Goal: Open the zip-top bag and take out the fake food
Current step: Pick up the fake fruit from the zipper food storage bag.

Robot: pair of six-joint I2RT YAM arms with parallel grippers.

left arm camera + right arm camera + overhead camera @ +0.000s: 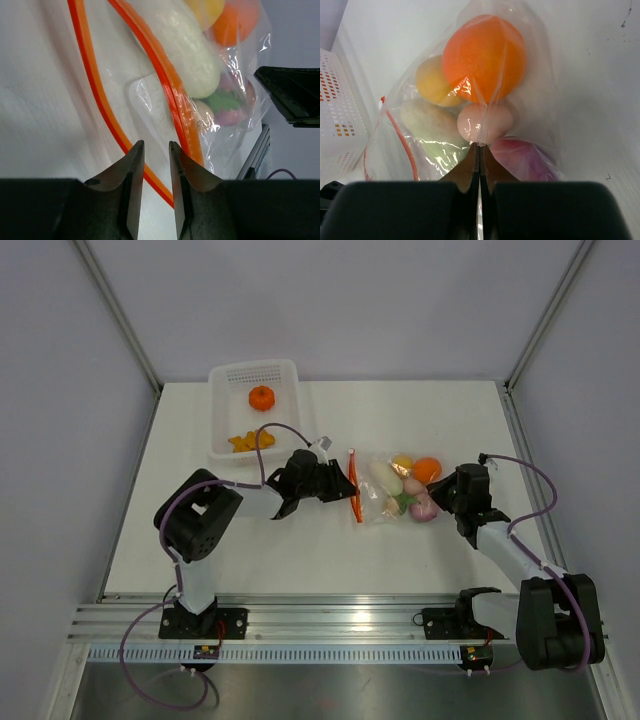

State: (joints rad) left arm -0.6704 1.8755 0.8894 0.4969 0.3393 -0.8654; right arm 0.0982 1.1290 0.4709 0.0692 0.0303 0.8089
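Observation:
The clear zip-top bag point(395, 490) lies mid-table with its red-orange zipper strip point(354, 490) facing left. Inside are fake food pieces: an orange ball point(427, 469), a yellow piece point(402, 462), a white radish point(384, 478) and a purple-pink onion point(424, 508). In the left wrist view the two zipper strips point(95, 85) stand apart and the mouth gapes. My left gripper point(155, 145) is at the mouth with its jaws a narrow gap apart, one strip crossing beneath the gap. My right gripper point(480, 146) is shut on a fold of the bag's closed end, below the orange ball point(482, 55).
A white perforated basket point(225, 400) stands at the back left, holding an orange pumpkin-like piece point(261, 397) and a yellow piece point(248, 441). Its wall shows in the right wrist view point(335, 100). An aluminium rail runs along the near table edge.

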